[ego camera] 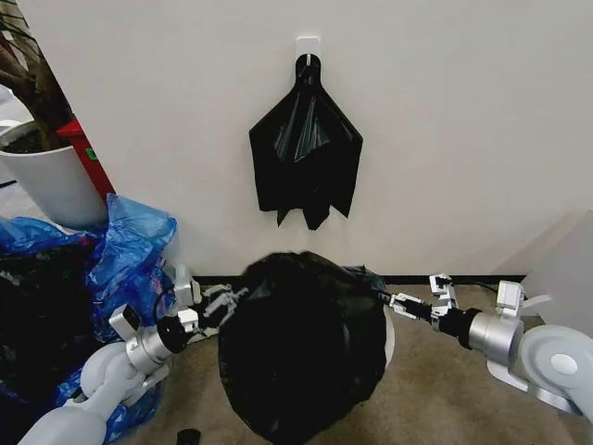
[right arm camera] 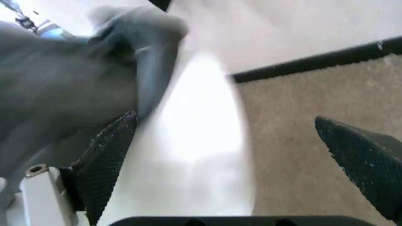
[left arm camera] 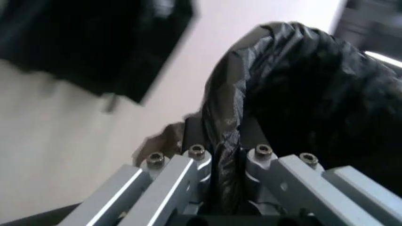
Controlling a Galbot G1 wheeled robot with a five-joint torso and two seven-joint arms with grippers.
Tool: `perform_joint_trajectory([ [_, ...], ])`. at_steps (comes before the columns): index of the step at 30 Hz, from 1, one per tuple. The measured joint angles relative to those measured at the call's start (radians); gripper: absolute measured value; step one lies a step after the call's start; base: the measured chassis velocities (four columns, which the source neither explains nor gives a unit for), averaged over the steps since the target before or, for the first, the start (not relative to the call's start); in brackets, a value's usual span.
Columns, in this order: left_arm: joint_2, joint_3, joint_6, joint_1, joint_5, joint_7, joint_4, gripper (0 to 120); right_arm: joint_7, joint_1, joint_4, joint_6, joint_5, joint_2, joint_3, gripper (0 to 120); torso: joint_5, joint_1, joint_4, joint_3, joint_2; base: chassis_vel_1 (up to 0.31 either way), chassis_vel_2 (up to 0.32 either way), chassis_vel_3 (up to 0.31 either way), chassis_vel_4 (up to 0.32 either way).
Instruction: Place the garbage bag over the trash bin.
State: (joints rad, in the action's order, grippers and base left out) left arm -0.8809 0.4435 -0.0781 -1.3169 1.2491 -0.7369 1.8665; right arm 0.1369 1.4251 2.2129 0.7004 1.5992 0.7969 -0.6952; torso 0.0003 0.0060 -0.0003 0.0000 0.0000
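Draped over the trash bin [ego camera: 388, 336] on the carpet before the wall: garbage bag [ego camera: 301, 348], most of the pail hidden, only a white sliver showing. Apparently mostly done; hem left to settle. Clamped on a bag fold: left gripper [ego camera: 224, 301]. Spread wide, pinching nothing: right gripper [ego camera: 394, 302].

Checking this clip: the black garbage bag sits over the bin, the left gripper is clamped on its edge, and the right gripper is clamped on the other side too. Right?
Not quite. The right gripper is open: the right wrist view shows its pads spread wide beside the white bin, gripping nothing. The rest holds: the garbage bag covers the bin and the left gripper is shut on its edge.
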Motion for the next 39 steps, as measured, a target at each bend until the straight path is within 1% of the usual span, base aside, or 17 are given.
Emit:
perform_joint_trajectory([
  [4,-0.006,-0.021,0.007,0.005,-0.009,0.030,-0.015,4,0.013,-0.018,0.034,-0.024,0.011,0.011,-0.012,100,-0.0009,0.000,0.0001,0.000,0.000,0.000,0.000,0.000,0.000],
  [10,-0.006,-0.051,-0.001,0.019,-0.021,0.082,-0.014,4,0.046,-0.043,0.070,-0.081,0.025,0.021,-0.014,100,-0.0003,0.000,-0.0001,0.000,0.000,0.000,0.000,0.000,0.000],
  [14,-0.006,-0.098,-0.034,0.026,-0.084,0.258,0.012,4,0.083,-0.072,0.148,-0.177,-0.038,0.033,-0.010,100,-0.0003,0.000,0.0000,0.000,0.000,0.000,0.000,0.000,0.000],
  [15,-0.010,-0.116,-0.037,0.027,-0.097,0.315,0.022,4,0.095,-0.072,0.187,-0.191,-0.057,0.036,-0.002,100,-0.0006,0.000,0.0000,0.000,0.000,0.000,0.000,0.000,0.000],
  [16,-0.010,-0.116,-0.037,0.027,-0.097,0.315,0.022,4,0.095,-0.072,0.187,-0.191,-0.057,0.036,-0.002,100,-0.0006,0.000,0.0000,0.000,0.000,0.000,0.000,0.000,0.000],
  [18,-0.022,-0.140,-0.037,0.034,-0.113,0.406,0.035,4,0.111,-0.065,0.238,-0.197,-0.103,0.049,0.027,100,-0.0007,0.000,0.0002,0.000,0.000,0.000,0.000,0.000,0.000],
  [19,-0.036,-0.156,-0.034,0.046,-0.136,0.486,0.042,4,0.117,-0.051,0.265,-0.197,-0.172,0.065,0.060,100,-0.0003,0.000,0.0001,0.000,0.000,0.000,0.000,0.000,0.000],
  [21,-0.050,-0.170,-0.013,0.058,-0.177,0.566,0.046,4,0.110,-0.042,0.282,-0.192,-0.266,0.082,0.103,100,-0.0008,0.000,-0.0008,0.000,0.000,0.000,0.000,0.000,0.000],
  [22,-0.059,-0.179,0.010,0.069,-0.226,0.613,0.048,4,0.110,-0.042,0.284,-0.186,-0.377,0.096,0.162,100,-0.0006,0.000,-0.0005,0.000,0.000,0.000,0.000,0.000,0.000],
  [23,-0.059,-0.179,0.010,0.069,-0.226,0.613,0.048,4,0.110,-0.042,0.284,-0.186,-0.377,0.096,0.162,100,-0.0006,0.000,-0.0005,0.000,0.000,0.000,0.000,0.000,0.000],
  [24,-0.062,-0.184,0.024,0.075,-0.258,0.632,0.049,4,0.110,-0.047,0.277,-0.186,-0.436,0.104,0.197,100,0.0000,0.000,-0.0005,0.000,0.000,0.000,0.000,0.000,0.000],
  [26,-0.064,-0.201,0.057,0.084,-0.335,0.663,0.056,4,0.111,-0.067,0.244,-0.189,-0.582,0.117,0.287,91,-0.0001,0.000,0.0004,0.000,0.000,0.000,0.000,0.000,0.000],
  [28,-0.062,-0.243,0.094,0.092,-0.414,0.690,0.062,4,0.115,-0.087,0.221,-0.191,-0.673,0.127,0.370,84,-0.0001,0.000,0.0004,0.000,0.000,0.000,0.000,0.000,0.000],
  [32,-0.061,-0.310,0.135,0.107,-0.502,0.728,0.063,4,0.127,-0.113,0.195,-0.191,-0.737,0.138,0.470,72,-0.0003,0.000,0.0000,0.000,0.000,0.000,0.000,0.000,0.000],
  [36,-0.067,-0.380,0.172,0.128,-0.588,0.755,0.066,4,0.147,-0.163,0.141,-0.182,-0.778,0.149,0.574,53,-0.0003,0.000,0.0000,0.000,0.000,0.000,0.000,0.000,0.000],
  [37,-0.067,-0.380,0.172,0.128,-0.588,0.755,0.066,4,0.147,-0.163,0.141,-0.182,-0.778,0.149,0.574,53,-0.0003,0.000,0.0000,0.000,0.000,0.000,0.000,0.000,0.000],
  [39,-0.072,-0.401,0.176,0.133,-0.610,0.764,0.072,4,0.200,-0.200,0.098,-0.169,-0.774,0.160,0.621,45,-0.0003,0.000,0.0000,0.000,0.000,0.000,0.000,0.000,0.000],
])
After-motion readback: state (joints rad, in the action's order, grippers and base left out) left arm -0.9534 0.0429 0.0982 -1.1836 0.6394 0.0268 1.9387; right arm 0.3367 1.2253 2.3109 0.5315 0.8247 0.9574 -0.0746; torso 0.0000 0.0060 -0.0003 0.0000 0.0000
